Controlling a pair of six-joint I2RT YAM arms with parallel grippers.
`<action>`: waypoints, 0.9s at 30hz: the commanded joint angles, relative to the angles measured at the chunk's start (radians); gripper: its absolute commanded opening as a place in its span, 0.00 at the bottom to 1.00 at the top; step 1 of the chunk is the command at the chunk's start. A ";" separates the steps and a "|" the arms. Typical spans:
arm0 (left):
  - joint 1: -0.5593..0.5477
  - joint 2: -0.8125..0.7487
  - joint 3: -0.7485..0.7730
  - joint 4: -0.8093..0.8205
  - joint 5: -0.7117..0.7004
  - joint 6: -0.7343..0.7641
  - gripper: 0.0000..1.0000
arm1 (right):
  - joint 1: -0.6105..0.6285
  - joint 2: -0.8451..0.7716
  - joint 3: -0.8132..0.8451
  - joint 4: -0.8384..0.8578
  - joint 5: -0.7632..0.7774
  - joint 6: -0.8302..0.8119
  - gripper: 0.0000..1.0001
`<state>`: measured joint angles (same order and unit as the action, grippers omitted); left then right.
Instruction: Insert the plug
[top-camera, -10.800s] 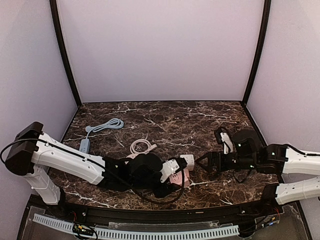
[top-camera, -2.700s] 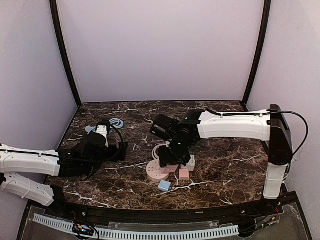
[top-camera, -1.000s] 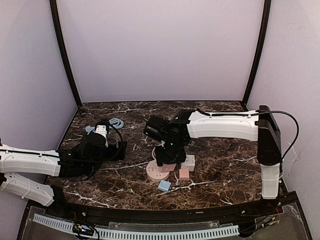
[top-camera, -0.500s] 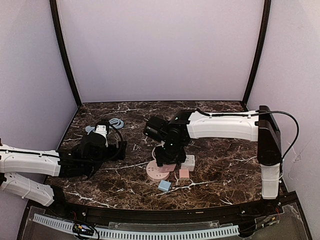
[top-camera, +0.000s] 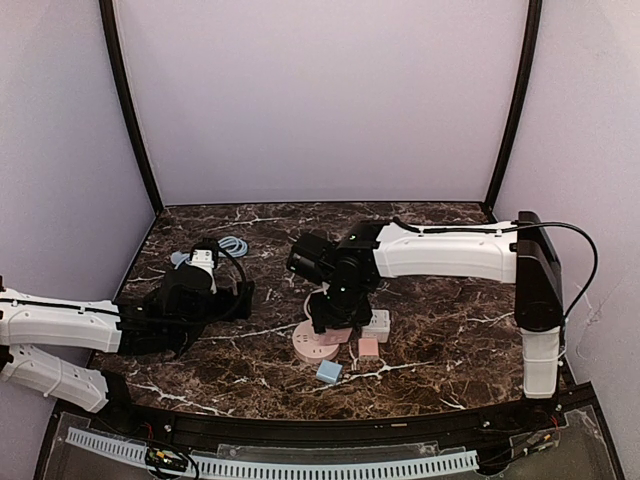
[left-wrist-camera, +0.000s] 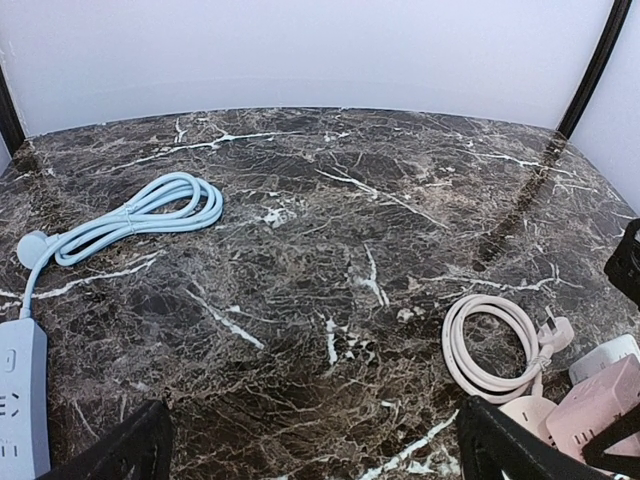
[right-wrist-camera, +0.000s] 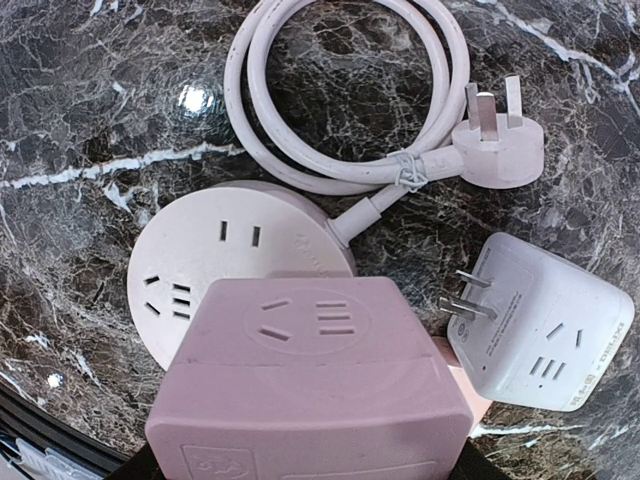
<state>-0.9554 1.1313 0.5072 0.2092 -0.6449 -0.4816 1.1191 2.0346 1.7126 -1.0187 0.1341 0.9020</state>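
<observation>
Marble table (top-camera: 450, 300) fills the top view, with both arms reaching over it. The left arm lies low along the left side, and its left gripper (top-camera: 240, 295) is well apart from everything in the middle. The right arm stretches in from the right, and the right gripper (top-camera: 335, 318) points down over the far part of a round socket (top-camera: 312, 348). Just right of that gripper sits a white adapter (top-camera: 379, 323). A small pink block (top-camera: 368, 347) sits nearer, and a blue block (top-camera: 328, 372) nearer still. A coiled blue cord (top-camera: 228, 246) lies at the far left.

In the left wrist view the fingers (left-wrist-camera: 130, 455) are spread wide with nothing between them. The blue cord runs on the left to a blue power strip (left-wrist-camera: 18, 400) at the left edge. A coiled pink cord (left-wrist-camera: 490, 345) with its plug (left-wrist-camera: 553, 330) lies on the right. At the right edge is the pink adapter (left-wrist-camera: 600, 400), with the white adapter just beyond it.

In the right wrist view the pink adapter fills the near part, pinched between the right gripper's fingers. Only dark corners of those fingers show. The adapter overlaps the near edge of the round socket, but I cannot tell whether it is seated. The white adapter lies tilted on the right with its prongs towards the socket. The pink cord and plug lie beyond.
</observation>
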 joint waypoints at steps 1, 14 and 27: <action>0.005 0.002 -0.019 0.004 -0.010 0.011 0.99 | 0.012 -0.029 0.001 -0.040 0.011 0.014 0.00; 0.005 0.006 -0.018 0.005 -0.010 0.012 1.00 | 0.013 -0.052 0.016 -0.050 0.021 0.014 0.00; 0.005 0.007 -0.019 0.005 -0.009 0.011 1.00 | 0.011 -0.013 0.025 -0.023 0.012 0.005 0.00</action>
<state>-0.9554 1.1358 0.5072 0.2104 -0.6449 -0.4786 1.1194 2.0178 1.7184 -1.0515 0.1383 0.9028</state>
